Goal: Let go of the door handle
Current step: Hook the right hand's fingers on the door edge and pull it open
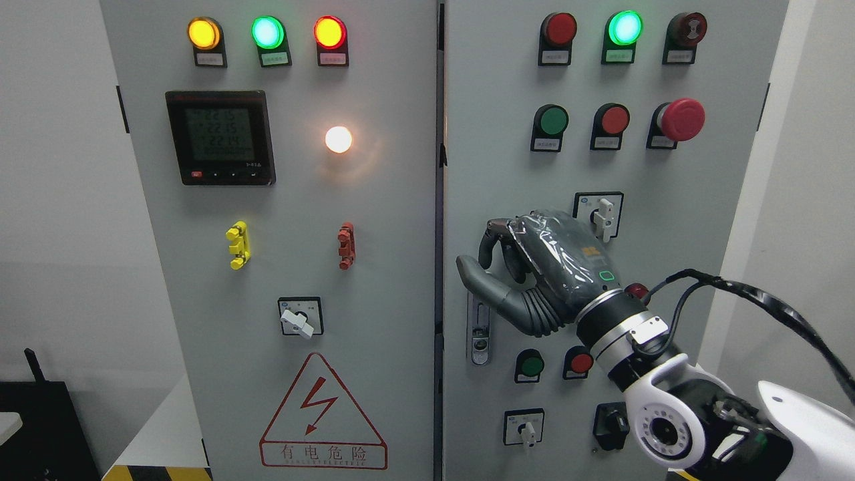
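The silver door handle (479, 333) runs vertically at the left edge of the right cabinet door (668, 174). Only its lower part with the keyhole shows. My right hand (491, 262), dark grey and wrapped in clear film, reaches in from the lower right and sits at the handle's upper end. Its fingers (499, 235) are curled over and the thumb (475, 275) lies across the top of the handle, hiding that part. The left arm does not show.
The right door carries push buttons (554, 121), a red emergency button (681, 119), rotary switches (603, 215) and a lit green lamp. The left door (374, 280) has a meter (220, 137), coloured lamps and a warning triangle (322, 414). A black cable (768, 297) loops off my right forearm.
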Tool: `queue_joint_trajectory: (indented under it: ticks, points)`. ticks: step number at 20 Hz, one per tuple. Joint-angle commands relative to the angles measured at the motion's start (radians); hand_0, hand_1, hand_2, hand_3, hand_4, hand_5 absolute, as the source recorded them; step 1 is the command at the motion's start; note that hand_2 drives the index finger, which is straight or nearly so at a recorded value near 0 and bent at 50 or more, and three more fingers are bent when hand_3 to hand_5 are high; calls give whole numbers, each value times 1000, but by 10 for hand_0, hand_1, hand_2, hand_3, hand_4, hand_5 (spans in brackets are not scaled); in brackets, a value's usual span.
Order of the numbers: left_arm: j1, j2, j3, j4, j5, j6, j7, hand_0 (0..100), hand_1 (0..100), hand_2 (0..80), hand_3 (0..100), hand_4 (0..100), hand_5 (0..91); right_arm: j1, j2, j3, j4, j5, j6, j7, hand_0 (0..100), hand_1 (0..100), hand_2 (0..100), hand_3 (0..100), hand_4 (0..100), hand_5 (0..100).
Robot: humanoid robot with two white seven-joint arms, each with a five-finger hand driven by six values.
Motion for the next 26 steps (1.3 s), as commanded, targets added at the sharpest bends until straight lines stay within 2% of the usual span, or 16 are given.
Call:
queue_joint_trajectory:
  ticks: [1,3,7,11,17,21,26]
  points:
    - [31,0,0,-31,0,0,1,120,389,0,0,0,0,3,1,-19,-14,45,-5,-5,510,165,587,1000,959,1000]
    - [31,0,0,-31,0,0,1,120,389,0,0,0,0,9,1,-31,-19,59,-5,-10,510,165,586,1000,958,1000]
    - [31,0,0,-31,0,0,1,120,389,0,0,0,0,14,1,-38,-25,76,-31,-59,510,162,588,1000,958,1000]
    - [31,0,0,-31,0,0,1,120,389,0,0,0,0,14,0,-39,-33,96,-40,-63,510,163,618,1000,957,1000]
    - [31,0,0,-31,-1,0,1,120,389,0,0,0,0,46,-2,-99,-51,162,-56,-74,500,177,662,1000,956,1000]
    - [31,0,0,-31,0,0,1,120,389,0,0,0,0,114,1,-159,-68,226,-62,-85,493,189,681,1000,956,1000]
    - [31,0,0,-31,0,0,1,120,389,0,0,0,0,175,3,-234,-83,298,-108,-88,490,206,714,1000,957,1000]
